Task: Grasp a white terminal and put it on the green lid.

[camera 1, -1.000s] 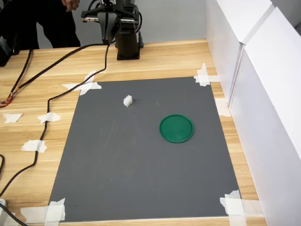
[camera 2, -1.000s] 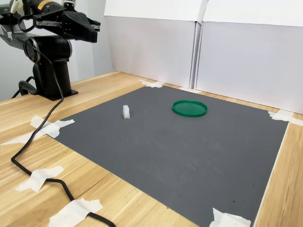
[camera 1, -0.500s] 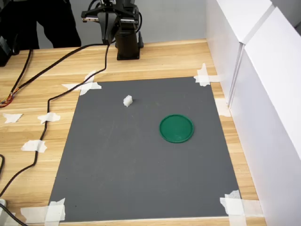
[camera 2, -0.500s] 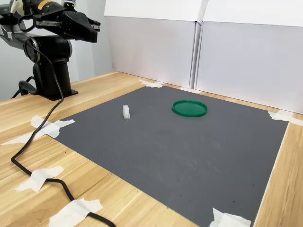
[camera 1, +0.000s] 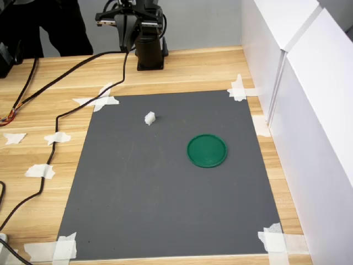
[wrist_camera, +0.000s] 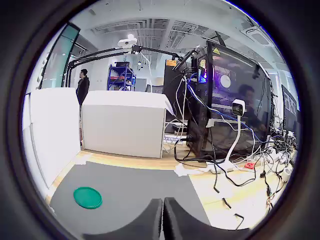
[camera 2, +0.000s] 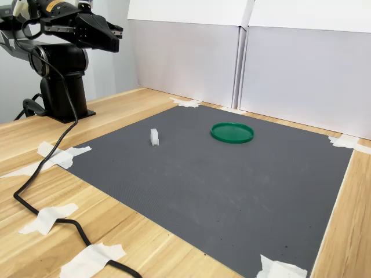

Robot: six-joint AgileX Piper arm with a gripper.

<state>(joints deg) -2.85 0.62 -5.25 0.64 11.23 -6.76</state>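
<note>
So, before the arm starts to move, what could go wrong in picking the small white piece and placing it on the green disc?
1. The white terminal is tiny and stands alone on the grey mat; a slightly off approach could knock it over rather than grip it.
2. The gripper looks shut in the wrist view, so it must open before descending.
3. The black cable trails across the table beside the mat and might snag or drag.

Open mat (camera 1: 165,193) around white terminal (camera 1: 149,117); green lid (camera 1: 207,150) well apart.
</note>
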